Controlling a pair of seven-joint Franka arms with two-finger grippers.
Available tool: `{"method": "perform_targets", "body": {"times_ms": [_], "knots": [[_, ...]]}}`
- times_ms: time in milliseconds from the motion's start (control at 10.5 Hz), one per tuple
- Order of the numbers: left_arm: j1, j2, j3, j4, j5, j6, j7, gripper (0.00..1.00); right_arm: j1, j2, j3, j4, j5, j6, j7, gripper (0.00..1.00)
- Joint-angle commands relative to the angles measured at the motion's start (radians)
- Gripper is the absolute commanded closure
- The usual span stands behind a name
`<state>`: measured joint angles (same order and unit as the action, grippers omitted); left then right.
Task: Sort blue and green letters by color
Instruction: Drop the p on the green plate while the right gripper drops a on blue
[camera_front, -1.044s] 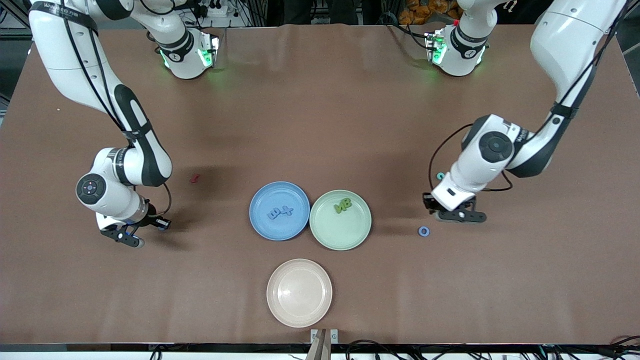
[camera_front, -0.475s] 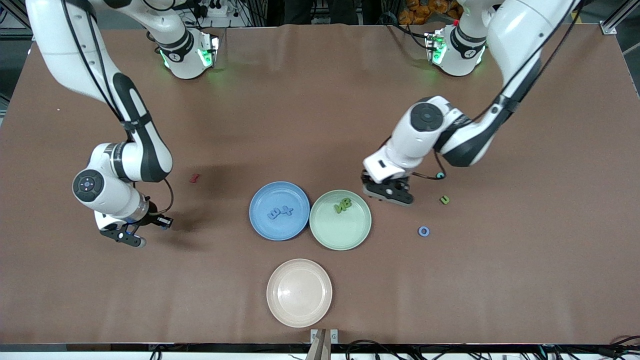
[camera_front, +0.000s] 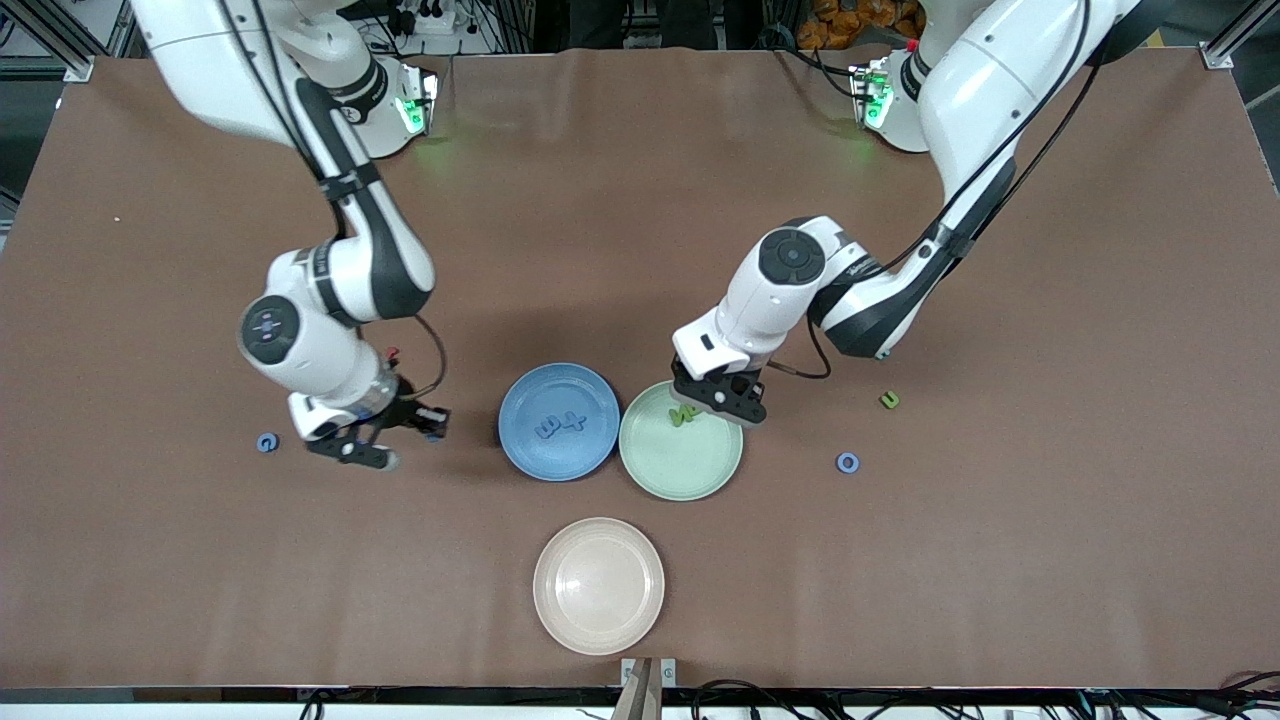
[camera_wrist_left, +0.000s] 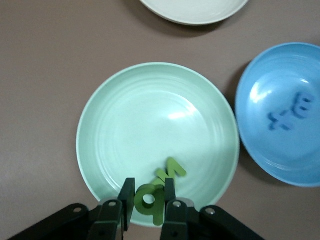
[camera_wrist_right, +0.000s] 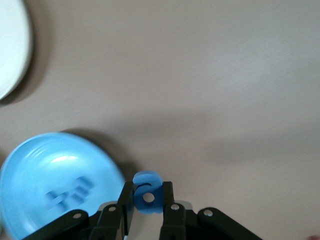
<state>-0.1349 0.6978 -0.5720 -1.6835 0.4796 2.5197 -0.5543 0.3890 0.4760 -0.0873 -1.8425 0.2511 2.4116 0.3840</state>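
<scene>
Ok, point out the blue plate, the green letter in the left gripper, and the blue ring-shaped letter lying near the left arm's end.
blue plate (camera_front: 525, 400): front view, bare inner floor.
green letter (camera_wrist_left: 148, 199): left wrist view, its rounded body between the fingers.
blue ring-shaped letter (camera_front: 848, 462): front view, on the ring's band.

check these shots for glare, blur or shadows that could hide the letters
Left wrist view: white glare streaks on the round pale green plate and the round blue plate, clear of the letters. Right wrist view: whole frame soft, the two blue letters in the plate smeared. Front view: sharp; arm shadows fall on bare brown tabletop.
</scene>
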Motion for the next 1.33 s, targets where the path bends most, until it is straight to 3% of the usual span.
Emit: {"method": "perform_targets", "body": {"times_ms": [0, 190, 380, 475, 569, 854, 1044, 1139, 1234], "knots": [[-0.121, 0.054, 0.116, 0.107, 0.002, -0.004, -0.012, 0.45, 0.082, 0.009, -0.005, 0.012, 0.036, 0.0, 0.091, 0.96], [-0.086, 0.039, 0.116, 0.102, 0.008, -0.004, 0.007, 0.03, 0.137, 0.027, -0.005, 0.035, 0.037, 0.003, 0.186, 0.96], [-0.045, -0.013, 0.11, 0.061, 0.007, -0.009, 0.065, 0.0, 0.124, 0.038, 0.065, 0.068, 0.034, 0.004, 0.263, 0.92], [0.007, -0.032, 0.104, 0.029, 0.007, -0.01, 0.173, 0.0, 0.12, 0.035, 0.07, 0.069, 0.036, 0.003, 0.286, 0.53], [0.074, -0.04, 0.086, -0.007, 0.005, -0.01, 0.306, 0.0, 0.122, 0.033, 0.07, 0.068, 0.031, 0.0, 0.341, 0.01], [0.288, -0.04, 0.031, -0.109, 0.005, -0.009, 0.684, 0.0, 0.078, 0.026, 0.069, 0.071, 0.022, -0.008, 0.308, 0.0], [0.418, -0.053, -0.038, -0.203, 0.007, -0.01, 0.752, 0.1, -0.042, -0.014, 0.093, 0.037, 0.022, -0.083, 0.203, 0.0], [0.442, -0.064, -0.04, -0.243, 0.013, -0.01, 0.775, 0.13, -0.094, -0.031, 0.093, 0.029, 0.013, -0.127, 0.164, 0.0], [0.458, -0.076, -0.039, -0.266, 0.013, -0.01, 0.831, 0.14, -0.152, -0.055, 0.096, 0.016, -0.054, -0.152, 0.154, 0.0]]}}
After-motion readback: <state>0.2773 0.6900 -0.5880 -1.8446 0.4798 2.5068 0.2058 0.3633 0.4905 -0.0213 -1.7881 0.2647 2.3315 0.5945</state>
